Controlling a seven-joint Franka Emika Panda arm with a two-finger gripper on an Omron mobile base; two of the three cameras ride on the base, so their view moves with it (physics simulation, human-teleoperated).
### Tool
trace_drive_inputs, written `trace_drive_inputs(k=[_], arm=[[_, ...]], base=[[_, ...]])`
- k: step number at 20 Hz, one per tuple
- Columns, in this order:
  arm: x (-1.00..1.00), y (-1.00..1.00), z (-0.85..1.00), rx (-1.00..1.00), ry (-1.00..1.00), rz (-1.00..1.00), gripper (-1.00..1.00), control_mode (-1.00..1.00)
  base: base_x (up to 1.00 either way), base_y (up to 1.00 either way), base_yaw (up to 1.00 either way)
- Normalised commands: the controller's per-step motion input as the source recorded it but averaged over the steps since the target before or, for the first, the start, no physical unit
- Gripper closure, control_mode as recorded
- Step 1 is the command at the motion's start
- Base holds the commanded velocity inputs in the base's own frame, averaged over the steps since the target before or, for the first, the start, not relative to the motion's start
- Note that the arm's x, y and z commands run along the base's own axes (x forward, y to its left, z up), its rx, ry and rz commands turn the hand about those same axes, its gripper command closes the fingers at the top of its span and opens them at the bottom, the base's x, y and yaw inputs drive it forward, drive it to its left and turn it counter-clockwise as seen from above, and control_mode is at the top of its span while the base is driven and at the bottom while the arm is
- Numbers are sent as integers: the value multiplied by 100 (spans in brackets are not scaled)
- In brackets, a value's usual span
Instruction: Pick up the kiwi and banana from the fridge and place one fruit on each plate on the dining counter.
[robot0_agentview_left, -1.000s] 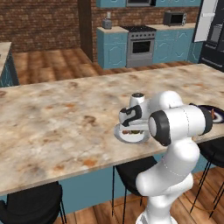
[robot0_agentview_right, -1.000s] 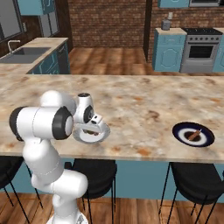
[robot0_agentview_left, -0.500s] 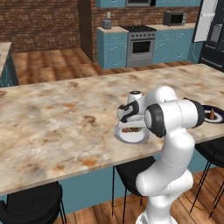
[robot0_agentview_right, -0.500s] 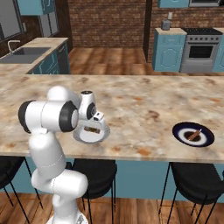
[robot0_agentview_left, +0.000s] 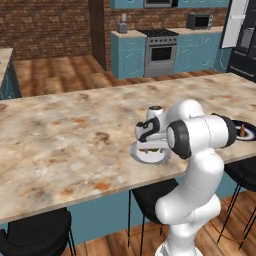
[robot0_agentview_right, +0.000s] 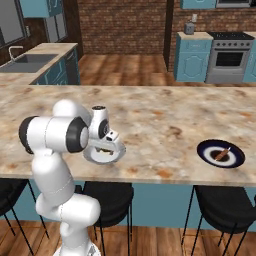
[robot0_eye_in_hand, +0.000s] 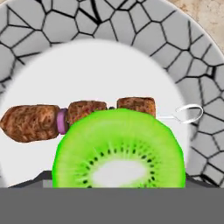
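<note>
**A:** Left base view first: what sits on the counter (robot0_agentview_left: 75, 135)?
**B:** At centre frame, the pale plate (robot0_agentview_left: 148, 154) under the claw (robot0_agentview_left: 150, 142); at the right edge, the dark plate (robot0_agentview_left: 245, 134), carrying a small brown item.

**A:** Right base view?
**B:** Pale plate lower left, dark plate lower right, well apart.

**A:** Hand view?
**B:** The kiwi (robot0_eye_in_hand: 118, 148), cut face toward the camera, sits bottom centre before a skewer (robot0_eye_in_hand: 74, 116) lying left-right. I cannot tell the claw's spread.
</note>
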Motion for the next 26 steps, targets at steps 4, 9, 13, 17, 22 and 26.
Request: trace_drive_inputs(k=[4,9,13,17,22,26], arm=[[-18,0,3,0,0,-3,-100,-100],[-3,0,33,0,-1,-4,-100,-100],[-22,0,68,4,-10,-3,-100,-100],[-58,0,78,6,-16,-3,-100,-100],[-89,0,75,2,-16,0,-100,-100],[-90,0,81,0,-10,0,-100,-100]], base=[[0,0,0],[0,0,0],[0,0,0],[0,0,0],[0,0,0],[0,0,0]])
